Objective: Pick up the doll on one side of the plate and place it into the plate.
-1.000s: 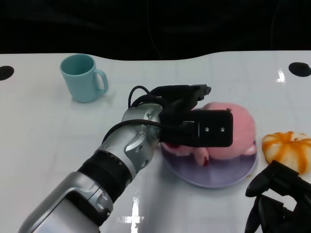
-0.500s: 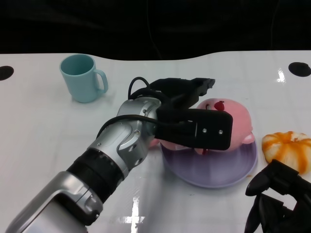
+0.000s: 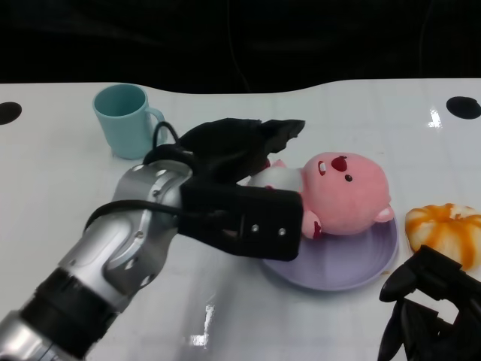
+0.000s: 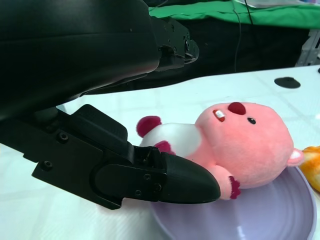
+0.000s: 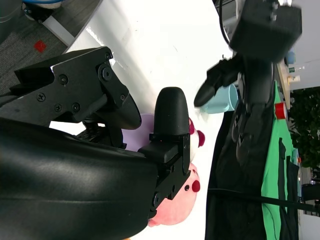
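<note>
Lifting: my left hand (image 3: 240,143) spread, holding nothing.
Risk: fingers snag doll (image 3: 338,199), dragging it off plate (image 3: 353,267).
Right hand (image 3: 432,316): idle, holding nothing.

Pink/white doll (image 3: 342,197), lilac plate (image 3: 353,265), teal mug (image 3: 126,120), orange-white striped toy (image 3: 445,230).

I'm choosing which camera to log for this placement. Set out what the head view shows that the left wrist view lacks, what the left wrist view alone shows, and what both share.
Only the head view shows the teal ceramic mug, most of the orange-and-white striped pumpkin toy, the right hand low at the table's near edge, and the left silver forearm.

Only the left wrist view shows the green cloth beyond the table.

Both show the pink plush doll lying on the lilac round plate, with the left hand open beside it.
</note>
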